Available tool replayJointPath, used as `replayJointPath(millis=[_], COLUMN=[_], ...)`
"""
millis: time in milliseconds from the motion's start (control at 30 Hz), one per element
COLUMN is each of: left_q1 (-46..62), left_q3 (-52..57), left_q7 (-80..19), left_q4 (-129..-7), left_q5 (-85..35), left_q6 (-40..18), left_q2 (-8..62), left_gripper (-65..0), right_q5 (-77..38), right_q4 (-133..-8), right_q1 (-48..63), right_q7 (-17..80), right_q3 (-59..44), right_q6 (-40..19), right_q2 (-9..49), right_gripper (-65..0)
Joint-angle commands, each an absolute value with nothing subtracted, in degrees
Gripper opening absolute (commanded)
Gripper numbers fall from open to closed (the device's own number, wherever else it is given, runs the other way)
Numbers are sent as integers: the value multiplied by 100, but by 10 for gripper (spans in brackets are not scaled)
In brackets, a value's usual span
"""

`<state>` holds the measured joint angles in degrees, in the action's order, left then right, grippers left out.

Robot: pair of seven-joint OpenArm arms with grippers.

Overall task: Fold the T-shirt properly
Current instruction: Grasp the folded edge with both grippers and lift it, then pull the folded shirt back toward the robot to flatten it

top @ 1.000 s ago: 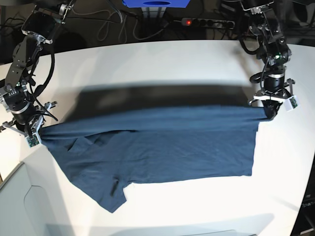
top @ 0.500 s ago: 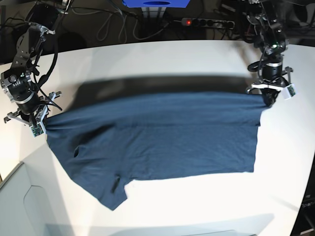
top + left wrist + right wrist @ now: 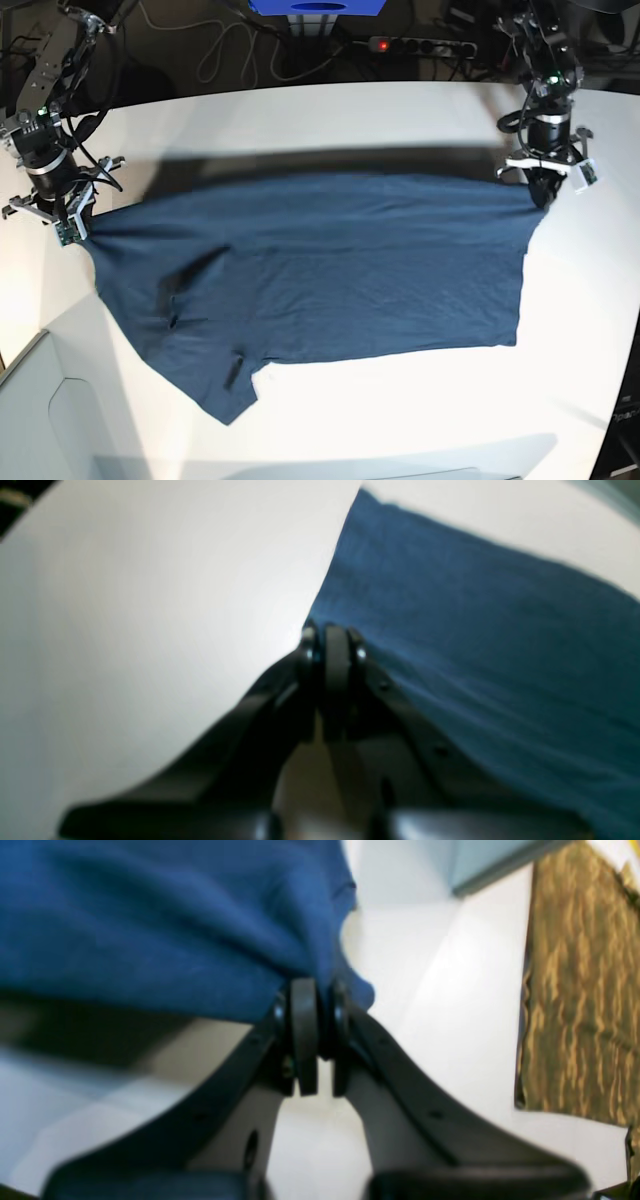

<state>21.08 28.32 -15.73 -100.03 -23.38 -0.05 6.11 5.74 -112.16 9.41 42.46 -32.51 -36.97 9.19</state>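
Both claws dragged T-shirt [image 3: 330, 275] farther back, long axis left-right

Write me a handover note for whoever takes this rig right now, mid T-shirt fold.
Left end effector: shut on the far edge of the T-shirt, at the corner on the base view's right.
Right end effector: shut on the same far edge at the opposite corner, on that view's left.
T-shirt: navy, stretched between the two arms with its far edge raised and casting a shadow on the white table; the near part, including a sleeve at the near left, lies on the table.
Done: both corners gripped, cloth pulled taut.
Left: no fold is made yet; the folding itself remains.
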Motion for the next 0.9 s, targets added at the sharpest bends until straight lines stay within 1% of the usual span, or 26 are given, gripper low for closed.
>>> replayJointPath(millis=[0, 233, 333, 500, 767, 867], left_q1=[2105, 2141, 2211, 2396, 2774, 3002], left_q3=[2853, 2879, 3090, 3248, 3240, 3240], left_q7=[-1464, -1464, -1464, -1473, -1490, -1481], left_q4=[-10018, -10132, -10132, -9947, -9991, -9991], left_q5=[-2360, -2369, -2369, -2369, -2369, -2369], left_q6=[-4, -4, -4, -13, -13, -13], left_q2=[629, 602, 602, 593, 233, 198], left_gripper=[-650, -650, -650, -650, -650, -650], right_q5=[497, 497, 479, 470, 470, 479], right_q4=[-11327, -11371, -11345, -11213, -11152, -11081], right_q1=[875, 514, 541, 848, 1525, 1736], right_q7=[4092, 4145, 4154, 4119, 4145, 4101], right_q3=[-3266, -3301, -3582, -3899, -3793, -3714], right_q6=[-3767, -3767, -3767, -3767, -3767, -3767], right_q2=[989, 963, 936, 875, 848, 848], right_gripper=[-650, -650, -650, -650, -650, -650])
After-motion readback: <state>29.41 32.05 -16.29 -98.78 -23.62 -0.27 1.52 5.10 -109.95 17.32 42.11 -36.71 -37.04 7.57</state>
